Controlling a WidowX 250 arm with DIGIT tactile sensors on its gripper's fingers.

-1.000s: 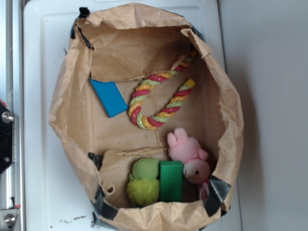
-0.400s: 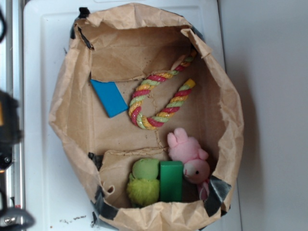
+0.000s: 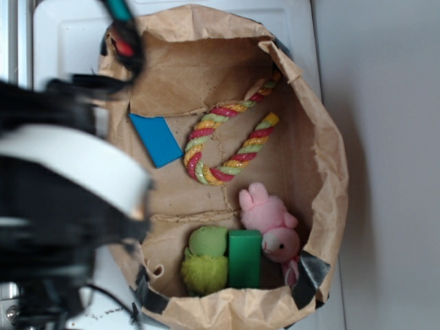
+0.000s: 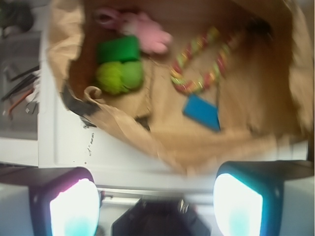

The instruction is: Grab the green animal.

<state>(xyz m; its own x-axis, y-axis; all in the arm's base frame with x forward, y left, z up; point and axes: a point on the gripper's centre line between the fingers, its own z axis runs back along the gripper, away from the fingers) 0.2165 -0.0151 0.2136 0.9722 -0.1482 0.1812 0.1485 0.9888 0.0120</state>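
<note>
The green animal [image 3: 206, 258] is a small plush with a smooth pale-green part and a shaggy lime part. It lies at the near end of a brown paper bag [image 3: 330, 172], touching a dark green block [image 3: 245, 258]. In the wrist view the green animal [image 4: 119, 77] shows at the upper left, far from my gripper [image 4: 156, 204]. The gripper is open, its two fingers wide apart with nothing between them, and it hovers over the white surface outside the bag [image 4: 147, 132]. My arm [image 3: 62, 179] is a large blur at the left of the exterior view.
A pink plush bunny [image 3: 271, 223] lies right of the green block [image 4: 118, 49]. A striped rope toy [image 3: 230, 141] and a blue block [image 3: 156, 139] lie deeper in the bag. The bag's walls stand high. It rests on a white tray [image 3: 69, 41].
My arm has swept in from the left edge and now covers the bag's left side in the exterior view. The toys in the bag have not moved.
</note>
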